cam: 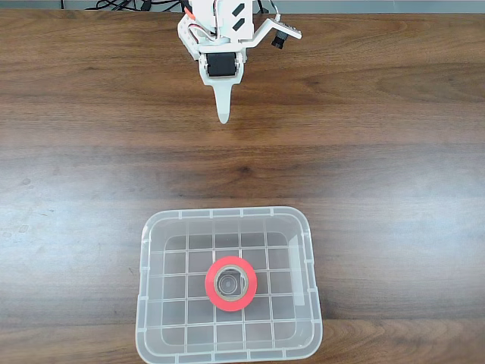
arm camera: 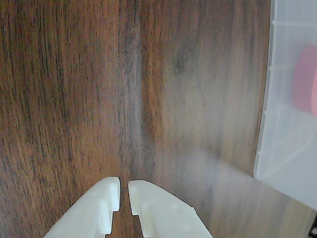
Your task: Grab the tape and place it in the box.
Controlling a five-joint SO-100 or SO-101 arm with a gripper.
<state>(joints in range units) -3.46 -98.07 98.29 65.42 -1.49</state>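
The red-orange tape (cam: 231, 283) lies flat on the grid bottom of the clear plastic box (cam: 227, 215), near its middle. In the wrist view the box (arm camera: 277, 148) fills the right edge, and the tape (arm camera: 304, 79) shows as a pink blur through its wall. My white gripper (cam: 223, 115) hangs at the top of the fixed view, far from the box, pointing toward it. Seen from the wrist, the gripper (arm camera: 124, 191) has its fingertips almost together with only a thin slit between them and nothing held.
A dark wooden table (cam: 379, 167) runs across both views. Black cables (cam: 121, 6) lie at the far edge behind the arm. Bare wood stretches between the gripper and the box.
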